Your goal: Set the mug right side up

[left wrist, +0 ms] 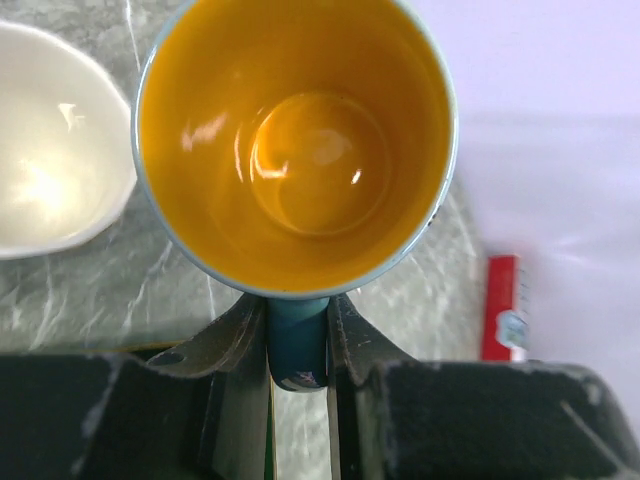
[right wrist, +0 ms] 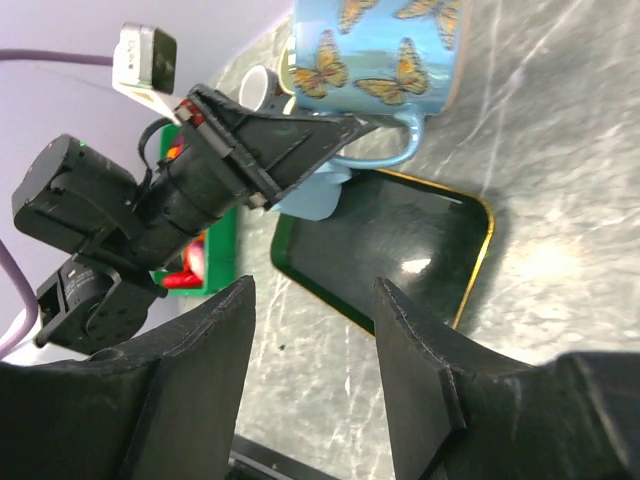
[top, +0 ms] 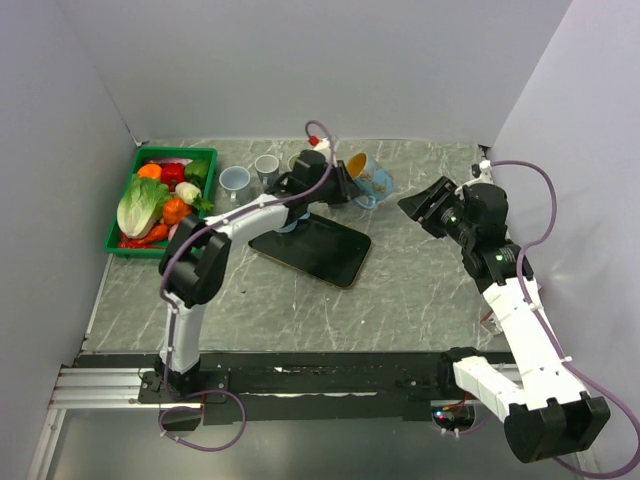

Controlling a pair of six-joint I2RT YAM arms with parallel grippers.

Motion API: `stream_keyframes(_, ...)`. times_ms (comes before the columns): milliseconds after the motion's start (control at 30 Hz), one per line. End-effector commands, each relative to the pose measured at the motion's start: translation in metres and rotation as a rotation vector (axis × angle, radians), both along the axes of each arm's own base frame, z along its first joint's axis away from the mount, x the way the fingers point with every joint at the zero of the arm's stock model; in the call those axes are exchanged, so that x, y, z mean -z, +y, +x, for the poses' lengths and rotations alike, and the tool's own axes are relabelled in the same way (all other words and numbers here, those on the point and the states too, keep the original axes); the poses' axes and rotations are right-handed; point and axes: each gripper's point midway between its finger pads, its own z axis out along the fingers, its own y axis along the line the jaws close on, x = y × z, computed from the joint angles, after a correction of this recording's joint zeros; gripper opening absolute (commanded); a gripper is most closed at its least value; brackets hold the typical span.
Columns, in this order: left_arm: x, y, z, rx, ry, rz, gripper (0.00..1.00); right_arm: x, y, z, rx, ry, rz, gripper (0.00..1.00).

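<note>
The butterfly mug [top: 368, 175] is at the back of the counter [top: 400, 290], just beyond the far edge of the tray [top: 315, 250]. It is tipped over so that its round mouth faces the left wrist camera. Its outside [right wrist: 380, 45] is glossy sky-blue ceramic printed with orange and black butterflies. The inside [left wrist: 300, 150] is a smooth, shiny orange glaze with a thin pale blue rim.

The left gripper [top: 345, 185] has closed its two dark, scuffed fingers [left wrist: 240, 340] on the mug's looped blue handle, one flat pad on either side. From the right wrist, its wedge-shaped fingers [right wrist: 300, 140] taper to a point under the mug body. I cannot tell whether the mug's lower edge touches the counter.

The right gripper [top: 425, 205] hangs over the right side of the counter, well apart from the mug. Its matte black fingers [right wrist: 200, 350] are partly open with nothing between them.

The counter is grey-green stone-patterned sheet with pale veins. The tray is a shallow rounded rectangle, glossy black with a thin gold rim [right wrist: 480, 250]. A green plastic basket [top: 125, 215] of vegetables [top: 145, 205] stands at the far left. A pale mug [top: 235, 180] and a grey mug [top: 267, 168] stand upright between the basket and the left gripper. The left wrist view shows a white glazed cup [left wrist: 50, 170] just beside the butterfly mug.
</note>
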Motion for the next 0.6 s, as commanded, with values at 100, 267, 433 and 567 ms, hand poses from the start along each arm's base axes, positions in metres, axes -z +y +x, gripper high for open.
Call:
stream_keyframes(100, -0.037, -0.035, 0.037, -0.156, -0.213, 0.1, 0.01, -0.018, -0.023, -0.007, 0.067, -0.031, -0.11, 0.58)
stream_keyframes(267, -0.008, -0.049, 0.041, -0.229, -0.241, 0.238, 0.01, -0.004, -0.03, -0.014, 0.074, 0.017, -0.15, 0.58)
stream_keyframes(433, 0.021, -0.053, 0.044, -0.307, -0.266, 0.399, 0.01, 0.0, -0.027, -0.013, 0.05, 0.035, -0.151, 0.58)
stream_keyframes(567, 0.034, -0.057, 0.042, -0.33, -0.304, 0.524, 0.01, 0.004, -0.028, -0.013, 0.048, 0.048, -0.156, 0.58)
